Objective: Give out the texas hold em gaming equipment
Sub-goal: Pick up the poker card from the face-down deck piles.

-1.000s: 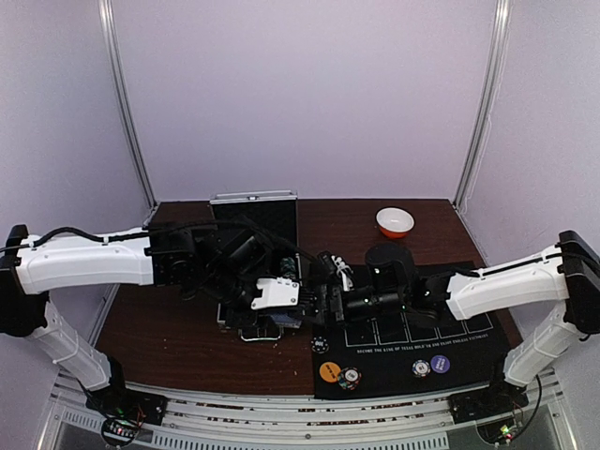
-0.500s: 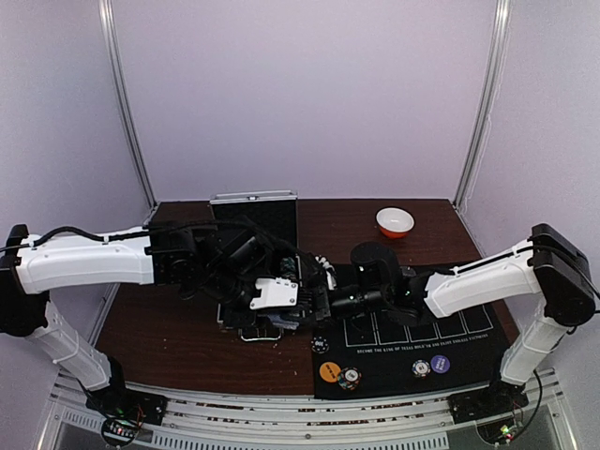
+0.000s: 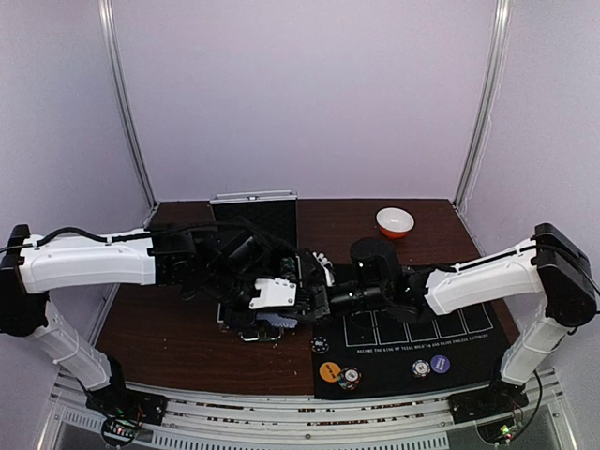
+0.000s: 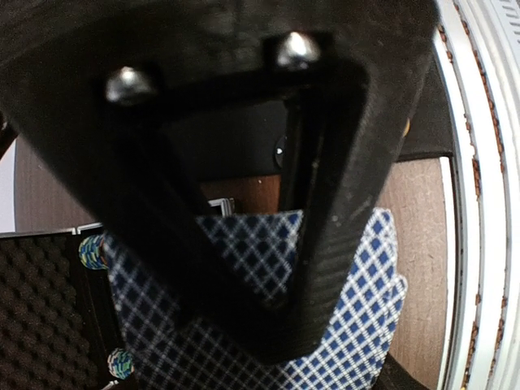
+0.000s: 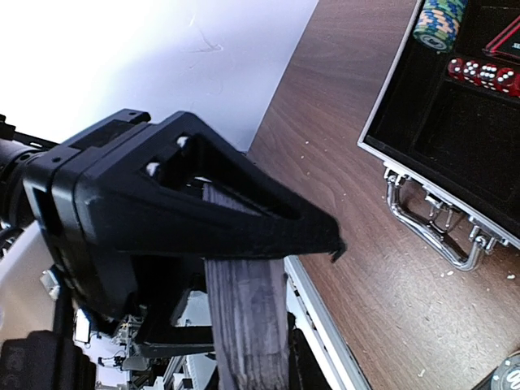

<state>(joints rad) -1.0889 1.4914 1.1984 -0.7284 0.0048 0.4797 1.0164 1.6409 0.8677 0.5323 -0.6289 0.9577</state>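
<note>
In the right wrist view my right gripper is open around a thick deck of playing cards, seen edge-on between its black fingers. The left wrist view shows the deck's blue diamond-patterned back lying behind one left finger. From above, the left gripper and right gripper meet tip to tip over the open case. An orange disc, a purple disc, a dark disc and two chip stacks lie on the black mat.
The silver case lies open below the grippers, holding striped chips and red dice; its lid stands up at the back. A white-and-orange bowl sits at the back right.
The right arm has reached further left, bringing its gripper up against the left gripper over the case. The left arm has barely moved.
</note>
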